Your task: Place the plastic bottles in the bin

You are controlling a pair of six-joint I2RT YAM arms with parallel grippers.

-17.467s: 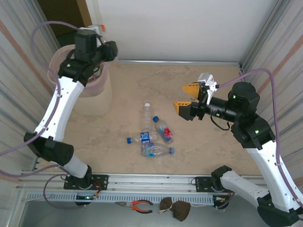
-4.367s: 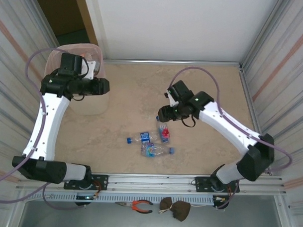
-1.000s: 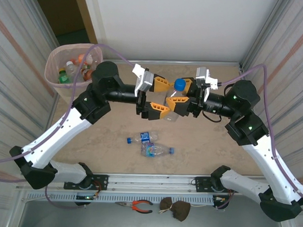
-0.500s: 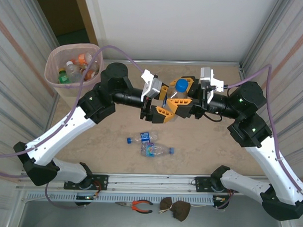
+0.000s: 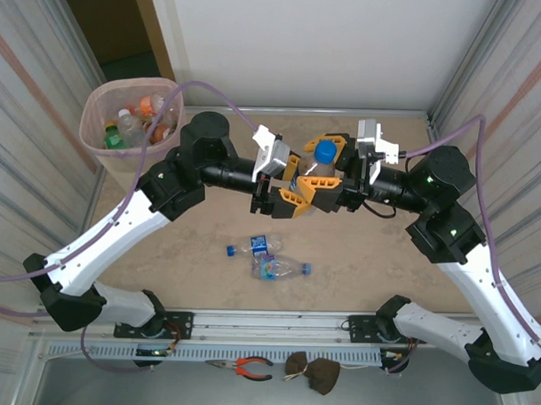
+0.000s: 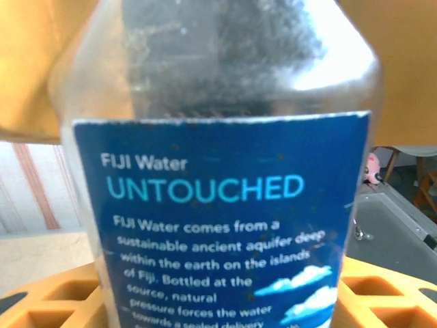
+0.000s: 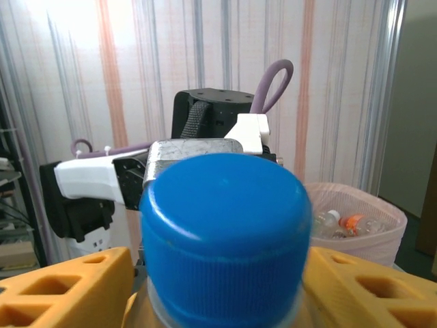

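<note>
Bottle (image 5: 318,173) is hanging above the counter (image 5: 384,251) at centre, the bin (image 5: 85,129) lying toward 10 o'clock. Left gripper (image 5: 293,178) jaws are pinching it; right gripper (image 5: 332,176) jaws are flanking it, grip unclear. Probably light, thin-walled and slippery, so it is best gripped mid-body.

The left arm (image 5: 118,231), at the left of the top view, and the right arm (image 5: 485,286), at the right, are each built of smooth white shells between rounded black joint housings (image 5: 206,134), on a black base (image 5: 151,318) near the bottom of the frame. A lilac cable (image 5: 212,87) loops loosely along each arm to the wrist, where a white angular camera bracket (image 5: 265,149) sits behind orange jaws moulded with square open pockets. A small green light (image 5: 424,178) glows on one of the right arm's black housings. In the right wrist view, the left wrist is a black block (image 7: 218,109) with a black strap and the lilac cable arching above it.
</note>
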